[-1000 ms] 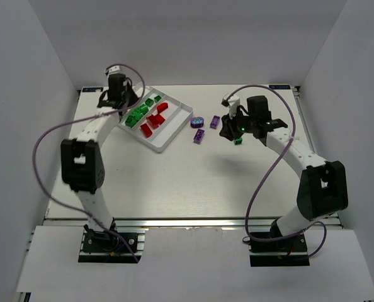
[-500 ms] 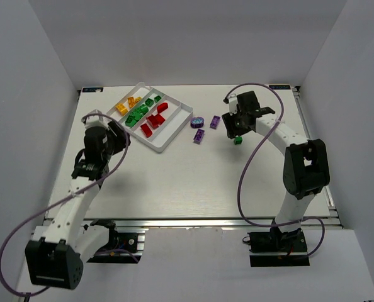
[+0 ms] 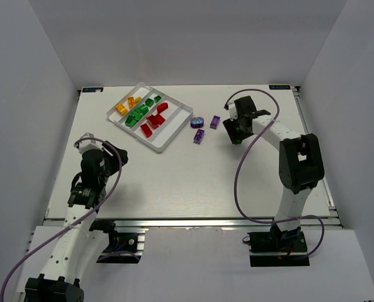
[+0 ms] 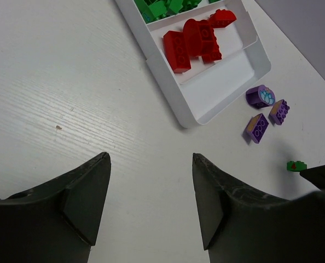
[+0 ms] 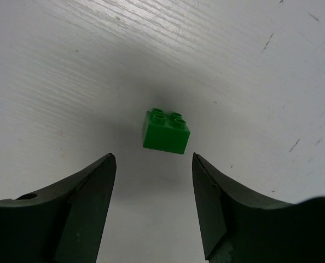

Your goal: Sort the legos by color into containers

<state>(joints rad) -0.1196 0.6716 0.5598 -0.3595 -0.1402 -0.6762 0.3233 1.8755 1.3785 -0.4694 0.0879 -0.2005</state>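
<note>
The white tray (image 3: 175,124) lies at the back left. It holds yellow-orange bricks (image 3: 125,105), green bricks (image 3: 143,109) and red bricks (image 3: 153,119) in separate compartments; the one nearest the table's middle is bare. Three purple bricks lie right of it: a round one (image 3: 198,121) and two studded ones (image 3: 215,122) (image 3: 199,136). A small green brick (image 5: 166,130) lies on the table just ahead of my open right gripper (image 5: 153,156), which hovers by it (image 3: 235,135). My left gripper (image 3: 118,158) is open and empty (image 4: 151,156), well short of the tray (image 4: 222,82).
White walls enclose the table on three sides. In the left wrist view the red bricks (image 4: 198,41), the purple bricks (image 4: 260,96) and the green brick (image 4: 296,165) lie ahead and to the right.
My left arm has pulled back from over the tray to the near left of the table. My right arm has swung its elbow back while its gripper stays by the green brick.
</note>
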